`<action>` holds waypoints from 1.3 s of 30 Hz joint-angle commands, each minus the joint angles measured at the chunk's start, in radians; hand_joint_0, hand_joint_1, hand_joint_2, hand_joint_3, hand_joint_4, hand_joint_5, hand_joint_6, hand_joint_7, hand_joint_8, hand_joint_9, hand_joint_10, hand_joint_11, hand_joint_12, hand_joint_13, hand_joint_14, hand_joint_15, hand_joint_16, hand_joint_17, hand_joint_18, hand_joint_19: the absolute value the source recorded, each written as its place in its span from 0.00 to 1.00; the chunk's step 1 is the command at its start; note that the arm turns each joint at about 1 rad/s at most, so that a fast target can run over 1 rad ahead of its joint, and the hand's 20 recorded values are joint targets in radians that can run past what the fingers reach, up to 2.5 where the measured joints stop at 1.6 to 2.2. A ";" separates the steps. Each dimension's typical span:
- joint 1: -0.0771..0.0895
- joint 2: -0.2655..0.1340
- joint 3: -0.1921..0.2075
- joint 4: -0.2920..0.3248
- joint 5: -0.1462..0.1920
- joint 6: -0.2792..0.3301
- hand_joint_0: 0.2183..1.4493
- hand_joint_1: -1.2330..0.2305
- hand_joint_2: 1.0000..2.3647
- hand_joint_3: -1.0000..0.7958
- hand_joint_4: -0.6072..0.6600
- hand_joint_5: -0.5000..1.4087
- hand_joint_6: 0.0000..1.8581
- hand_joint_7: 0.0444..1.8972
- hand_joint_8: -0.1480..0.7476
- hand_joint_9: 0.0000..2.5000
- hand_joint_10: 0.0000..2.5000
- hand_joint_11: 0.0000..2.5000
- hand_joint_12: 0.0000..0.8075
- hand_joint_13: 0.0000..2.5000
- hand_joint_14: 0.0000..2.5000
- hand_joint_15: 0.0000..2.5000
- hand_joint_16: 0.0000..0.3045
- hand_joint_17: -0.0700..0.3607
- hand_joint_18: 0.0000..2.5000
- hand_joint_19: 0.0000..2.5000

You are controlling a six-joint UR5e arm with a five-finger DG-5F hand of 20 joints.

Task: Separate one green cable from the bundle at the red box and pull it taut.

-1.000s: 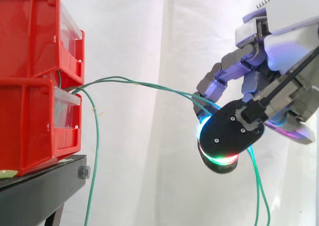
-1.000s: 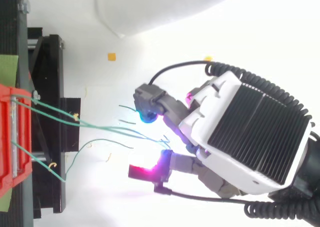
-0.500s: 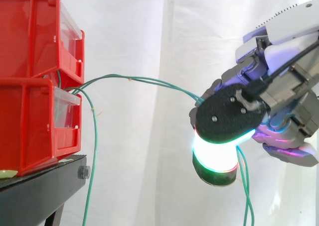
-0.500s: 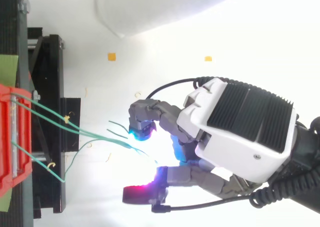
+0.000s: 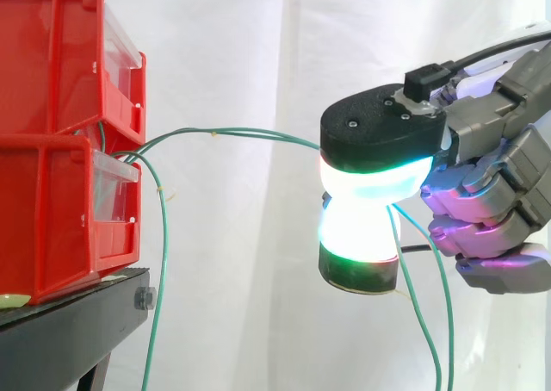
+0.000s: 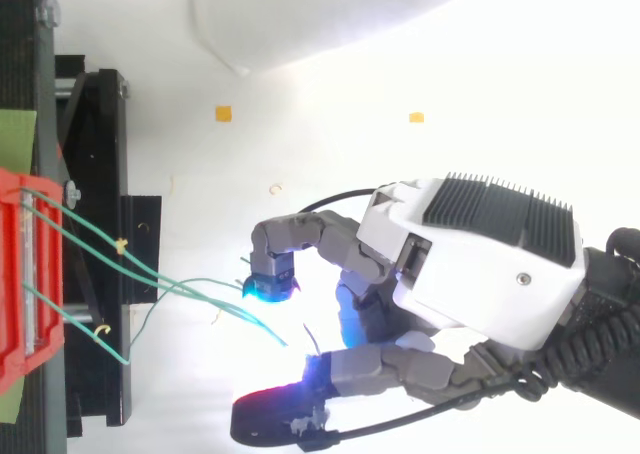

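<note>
Hand point(image 5: 504, 180) has rolled and lifted, pads point(image 5: 370, 177) now stacked and pinched on the green cable point(image 5: 232, 133) right of the red box point(image 5: 52, 219); the span is flatter but still bowed, so likely more pull is needed.

A white curtain point(image 5: 250, 55) hangs behind. At eight o'clock, a black bench point(image 5: 69, 335) shows a bolt point(image 5: 145, 299). From above, a small orange square point(image 6: 223, 113) lies toward eleven o'clock.

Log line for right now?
hand: at cables, grip unclear | cables: two together, bowed from red bins | state: not taut
</note>
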State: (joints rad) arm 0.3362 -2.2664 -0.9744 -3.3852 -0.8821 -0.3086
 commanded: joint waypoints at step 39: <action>-0.060 -0.002 0.079 -0.105 -0.103 -0.033 0.42 0.39 0.00 0.28 0.74 0.26 0.35 0.66 0.44 0.58 0.33 0.73 0.39 0.43 0.58 0.50 0.15 0.41 0.47 0.49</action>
State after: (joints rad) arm 0.2810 -2.2680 -0.8957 -3.4914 -0.9766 -0.3481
